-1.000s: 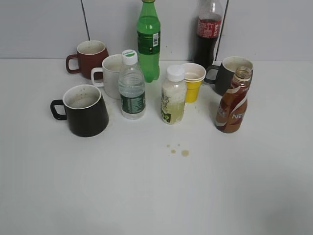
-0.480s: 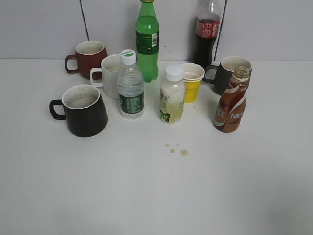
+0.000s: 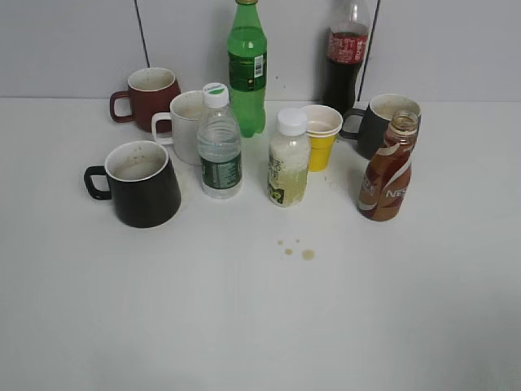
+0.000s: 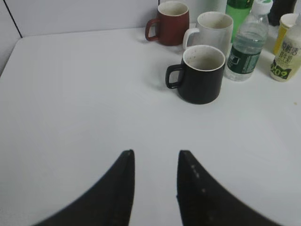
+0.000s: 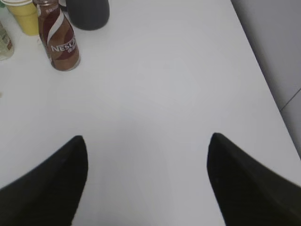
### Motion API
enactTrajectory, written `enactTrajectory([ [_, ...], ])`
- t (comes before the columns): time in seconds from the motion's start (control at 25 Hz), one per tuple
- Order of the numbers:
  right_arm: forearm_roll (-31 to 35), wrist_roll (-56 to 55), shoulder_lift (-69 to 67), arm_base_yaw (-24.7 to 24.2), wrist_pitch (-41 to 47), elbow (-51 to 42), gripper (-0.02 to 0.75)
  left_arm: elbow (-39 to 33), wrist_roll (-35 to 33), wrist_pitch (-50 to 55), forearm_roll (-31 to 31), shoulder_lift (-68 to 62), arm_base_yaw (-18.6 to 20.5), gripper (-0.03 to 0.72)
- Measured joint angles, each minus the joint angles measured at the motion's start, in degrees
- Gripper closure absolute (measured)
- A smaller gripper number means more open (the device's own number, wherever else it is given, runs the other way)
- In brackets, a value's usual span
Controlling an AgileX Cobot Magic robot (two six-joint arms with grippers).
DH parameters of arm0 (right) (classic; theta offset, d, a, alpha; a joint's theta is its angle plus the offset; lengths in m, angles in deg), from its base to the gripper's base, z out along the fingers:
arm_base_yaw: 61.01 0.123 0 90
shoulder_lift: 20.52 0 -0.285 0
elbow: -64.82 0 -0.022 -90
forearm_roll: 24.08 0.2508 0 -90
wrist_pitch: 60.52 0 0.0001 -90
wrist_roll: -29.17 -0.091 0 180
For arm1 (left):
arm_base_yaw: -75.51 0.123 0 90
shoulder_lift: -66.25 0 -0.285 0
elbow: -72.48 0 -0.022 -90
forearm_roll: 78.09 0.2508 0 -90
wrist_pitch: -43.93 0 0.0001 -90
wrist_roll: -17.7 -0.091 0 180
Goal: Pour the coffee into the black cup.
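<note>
The left gripper (image 4: 155, 157) hangs over bare bench with jaws slightly apart; the black cup (image 4: 202, 74) stands at its 1 o'clock. The right gripper (image 5: 148, 143) has jaws spread wide, the uncapped coffee bottle (image 5: 59, 41) at 11 o'clock. Brown drops (image 3: 297, 248) spot the white bench (image 3: 260, 326); a grey panelled wall (image 3: 65, 45) stands behind.

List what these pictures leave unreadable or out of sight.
- Cola bottle: top cut by the exterior view's upper edge.
- Coffee bottle: fill level masked by its label.
- Grey mug: rim cut off in the right wrist view.
- Water bottle label: too small to read.
</note>
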Motion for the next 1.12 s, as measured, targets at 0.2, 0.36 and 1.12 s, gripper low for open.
enactTrajectory([
  [0.2,0.00,0.00,3.45,0.00,-0.03,-0.02,0.146,0.00,0.00,0.00,0.00,0.34,0.00,0.447],
  [0.36,0.40,0.00,3.66,0.00,-0.03,-0.15,0.146,0.00,0.00,0.00,0.00,0.41,0.00,0.447],
  [1.12,0.52,0.02,3.66,0.00,-0.03,-0.15,0.150,0.00,0.00,0.00,0.00,0.41,0.00,0.447],
])
